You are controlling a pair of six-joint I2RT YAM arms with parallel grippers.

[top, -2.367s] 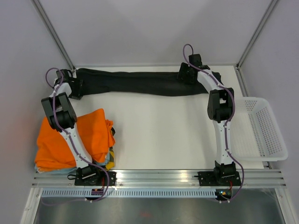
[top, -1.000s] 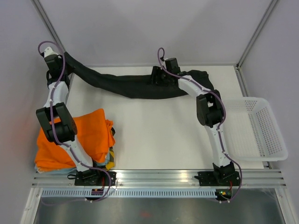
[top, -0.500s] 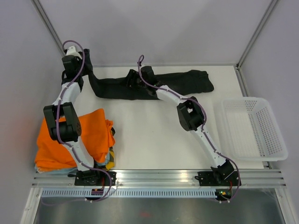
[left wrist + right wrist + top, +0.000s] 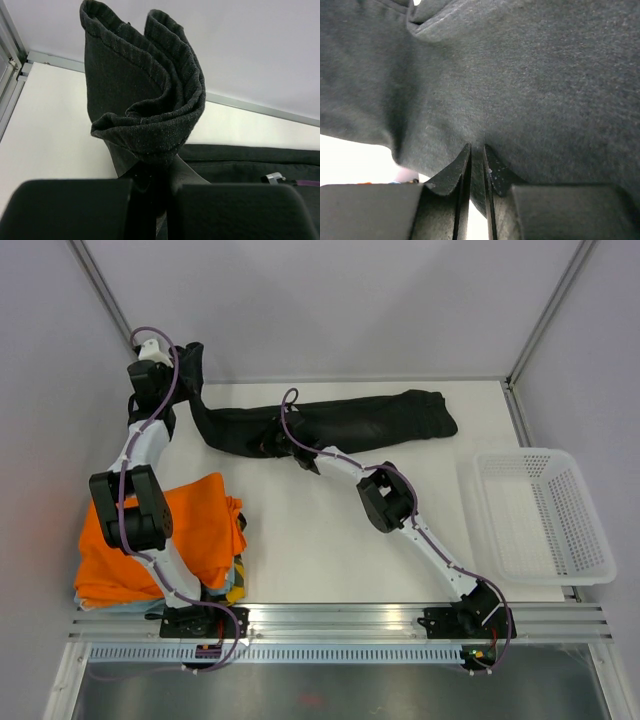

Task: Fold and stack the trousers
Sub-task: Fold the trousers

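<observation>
Looking down from the top camera, you had the trousers [image 4: 370, 415] stretched along the far edge of the table [image 4: 330, 530], with one end lifted off the surface at the far left corner. Your left gripper [image 4: 155, 182] was clenched on that raised end, the cloth curling in folds above its fingers (the wrist view showed it plainly). Your right gripper [image 4: 476, 150] pressed into the garment's middle, jaws nearly together. An orange garment [image 4: 200, 530] lay piled at the near left, well apart from the trousers, and a white basket [image 4: 590, 540] stood at the right
</observation>
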